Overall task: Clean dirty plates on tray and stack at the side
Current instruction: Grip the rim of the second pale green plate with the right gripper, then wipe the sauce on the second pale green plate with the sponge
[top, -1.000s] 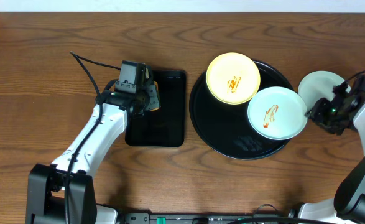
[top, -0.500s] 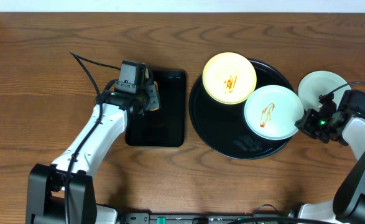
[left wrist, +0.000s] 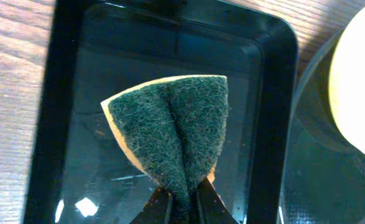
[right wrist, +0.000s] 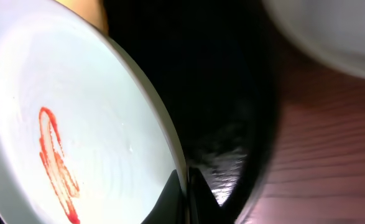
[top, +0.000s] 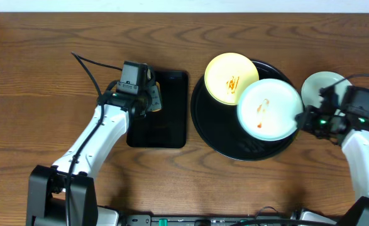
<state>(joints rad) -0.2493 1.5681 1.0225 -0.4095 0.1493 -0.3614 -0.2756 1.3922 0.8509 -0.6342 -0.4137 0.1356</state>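
Right gripper [right wrist: 186, 190]: clamped on rim of red-smeared pale mint-green round glossy plate [top: 269, 108], right of centre.
Left gripper [left wrist: 183, 208]: pinching folded green scouring sponge [left wrist: 176, 130] above rectangular black tray [left wrist: 42, 155].

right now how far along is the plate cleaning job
Looks partly done: one mint plate sits on the table beside the round tray, no smear visible. In hand: the right end effector grips the rim of the smeared mint plate; the left end effector pinches a sponge over the rectangular tray. Left: wiping it, then the smeared yellow plate, and stacking.
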